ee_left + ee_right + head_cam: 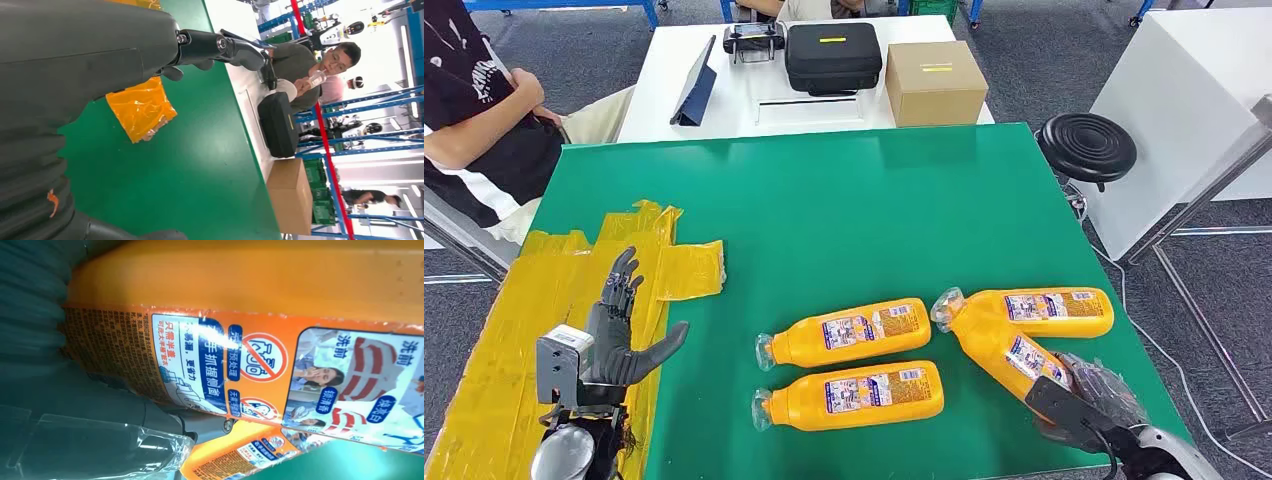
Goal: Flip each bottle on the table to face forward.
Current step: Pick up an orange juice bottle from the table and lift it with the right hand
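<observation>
Broadly, the green table [844, 200] fills mid-frame, bare across its upper half; yellow tape [544, 300] patches its left edge; four orange bottles [849, 335] lie lower right; the right hand [1089, 395] grips the angled bottle [1014, 352]; the left hand [619, 335] hovers, fingers spread.

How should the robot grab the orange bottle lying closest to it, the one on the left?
Probably round the wide middle of the nearest bottle, coming from above. It lies flat, cap pointing left, with a gap to the next bottle for fingers. The open left hand is free.

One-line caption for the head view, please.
Right hand grips one of four orange bottles lying on the green table; left hand open.
</observation>
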### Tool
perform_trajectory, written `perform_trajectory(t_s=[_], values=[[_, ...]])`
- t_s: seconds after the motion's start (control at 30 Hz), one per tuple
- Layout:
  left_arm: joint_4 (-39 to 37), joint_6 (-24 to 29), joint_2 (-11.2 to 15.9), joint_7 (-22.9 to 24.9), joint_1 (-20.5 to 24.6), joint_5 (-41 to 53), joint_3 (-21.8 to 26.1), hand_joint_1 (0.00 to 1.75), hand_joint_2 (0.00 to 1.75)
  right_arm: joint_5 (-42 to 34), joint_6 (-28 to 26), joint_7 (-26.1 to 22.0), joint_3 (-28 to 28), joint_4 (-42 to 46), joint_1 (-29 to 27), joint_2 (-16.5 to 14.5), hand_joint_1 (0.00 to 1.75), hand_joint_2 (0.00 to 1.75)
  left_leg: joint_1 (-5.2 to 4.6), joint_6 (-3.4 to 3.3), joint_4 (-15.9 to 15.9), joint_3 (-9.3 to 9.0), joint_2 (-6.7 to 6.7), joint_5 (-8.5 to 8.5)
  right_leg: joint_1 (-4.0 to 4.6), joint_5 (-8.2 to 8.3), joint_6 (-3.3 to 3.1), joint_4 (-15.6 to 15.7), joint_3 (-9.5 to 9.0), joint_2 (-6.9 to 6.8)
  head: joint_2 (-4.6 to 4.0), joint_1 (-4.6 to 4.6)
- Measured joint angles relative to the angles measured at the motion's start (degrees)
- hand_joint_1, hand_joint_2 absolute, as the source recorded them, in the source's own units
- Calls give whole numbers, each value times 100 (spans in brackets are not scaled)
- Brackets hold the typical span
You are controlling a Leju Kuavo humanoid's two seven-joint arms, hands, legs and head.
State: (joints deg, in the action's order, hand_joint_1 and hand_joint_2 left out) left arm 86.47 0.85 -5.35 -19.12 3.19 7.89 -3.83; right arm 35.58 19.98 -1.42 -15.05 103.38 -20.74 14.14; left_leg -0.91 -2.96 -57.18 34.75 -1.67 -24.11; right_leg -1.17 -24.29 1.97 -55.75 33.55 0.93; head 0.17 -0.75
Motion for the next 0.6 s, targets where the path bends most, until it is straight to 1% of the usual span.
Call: perform_trajectory(t_s=[0.07, 0.2, 0.4, 0.5, 0.6], values=[[0, 2, 0, 10, -9, 20, 2, 0, 175, -33, 0, -34, -60, 19, 13, -83, 175, 175, 0, 0, 0, 0, 0, 0, 0, 0, 0, 0, 0, 0, 0, 0], [0, 4, 0, 23, -47, 55, 7, 0, 175, -119, 0, -133, -286, 88, 71, -417, 175, 175, 0, 0, 0, 1, 1, 0, 0, 0, 0, 0, 1, 0, 0, 1], [0, 14, -2, 63, -98, 145, 19, 0, 175, -221, -85, -297, -528, 133, 238, -804, 175, 175, 0, 1, 1, 2, 2, 1, 1, 0, 0, -1, 3, 0, 1, 1], [0, -49, -3, 119, -91, 210, 28, 0, 175, -401, -330, -460, -598, 149, 405, -1025, 175, 175, 0, 1, 1, 1, 2, 1, 1, 0, 0, -1, 3, 0, 0, 1], [-12, -172, -16, 170, -33, 304, 30, 0, 175, -680, -789, -634, -560, 219, 554, -1249, 175, 175, 0, 1, 0, 1, 1, 2, 1, 0, -1, -1, 3, 0, 0, 1]])
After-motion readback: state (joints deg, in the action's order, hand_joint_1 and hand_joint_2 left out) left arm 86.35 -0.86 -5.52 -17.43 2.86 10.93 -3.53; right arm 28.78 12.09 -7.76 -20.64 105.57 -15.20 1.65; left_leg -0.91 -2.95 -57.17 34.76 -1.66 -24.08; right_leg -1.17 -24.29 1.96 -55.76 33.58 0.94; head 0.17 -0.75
